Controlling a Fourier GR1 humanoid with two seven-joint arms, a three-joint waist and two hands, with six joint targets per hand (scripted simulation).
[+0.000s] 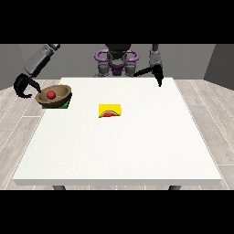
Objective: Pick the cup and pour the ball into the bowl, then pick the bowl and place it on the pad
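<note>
A big white surface (119, 137) fills most of the room in front of me, and the robot (117, 59) stands behind it at the far side. Near the far corner at the view's left sits a brown bowl (61, 97). Inside the bowl lies a small red ball (51, 94). The bowl rests on a green pad (66, 105), and only a little bit of green peeks out under the bowl's edge. The bowl looks a bit tilted, with its open side facing up and toward me. The hand at the view's left (23, 87) is just beside the bowl, out past the edge of the surface. Its black fingers are curved like a hook and reach toward the bowl's rim. I cannot tell if they are touching the rim or gripping it, because the hand is so small from here. The hand at the view's right (156, 73) hangs over the far edge of the surface, well apart from the bowl. It holds nothing, but I cannot tell how its fingers lie. Near the middle of the surface lies a yellow cup (110, 110) on its side, with a red shape showing on it. It is well apart from both hands.
</note>
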